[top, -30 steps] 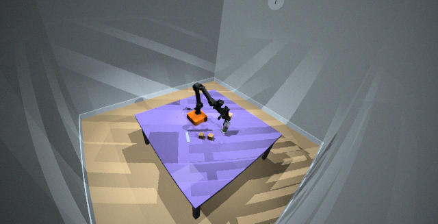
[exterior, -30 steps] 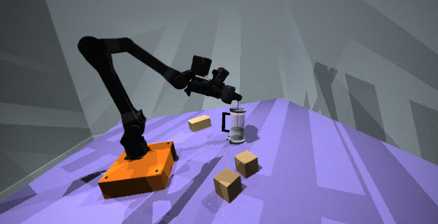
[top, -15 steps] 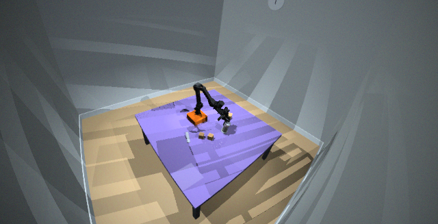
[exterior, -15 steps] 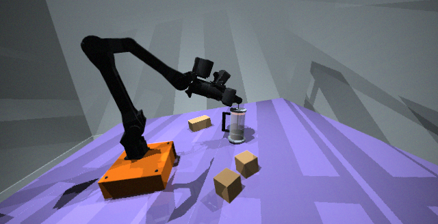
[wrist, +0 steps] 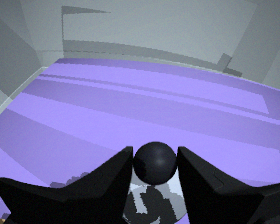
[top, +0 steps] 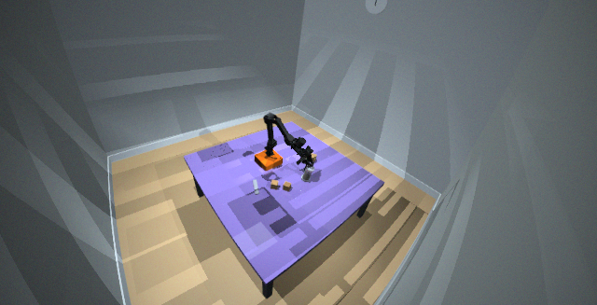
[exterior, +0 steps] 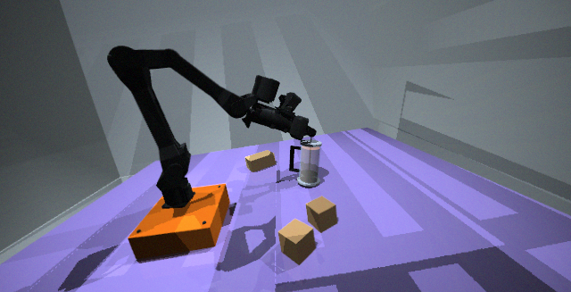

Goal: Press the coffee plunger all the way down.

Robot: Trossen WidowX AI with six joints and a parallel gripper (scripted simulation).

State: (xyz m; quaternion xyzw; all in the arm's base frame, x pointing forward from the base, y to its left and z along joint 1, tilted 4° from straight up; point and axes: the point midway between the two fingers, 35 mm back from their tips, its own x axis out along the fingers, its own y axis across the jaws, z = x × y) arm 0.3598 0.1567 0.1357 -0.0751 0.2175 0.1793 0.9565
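The coffee press [top: 307,173] [exterior: 310,163] stands upright on the purple table, a clear cylinder with a pale lid and base and a black handle on the side towards the arm's base. Its plunger knob [wrist: 155,163] is a black ball, just above the lid, with a short piece of rod showing beneath it in the exterior view. My gripper [exterior: 311,132] [wrist: 155,152] is shut on the knob, one finger on each side, and reaches down at a slant from the arm's side. The knob is hard to tell from the fingers in the top and exterior views.
Two tan blocks [exterior: 321,213] [exterior: 297,241] stand in front of the press in the exterior view. Another tan block [exterior: 260,161] lies behind, on the handle side. A small white object [top: 256,187] is near the blocks. The orange base [top: 269,159] [exterior: 178,234] carries the arm.
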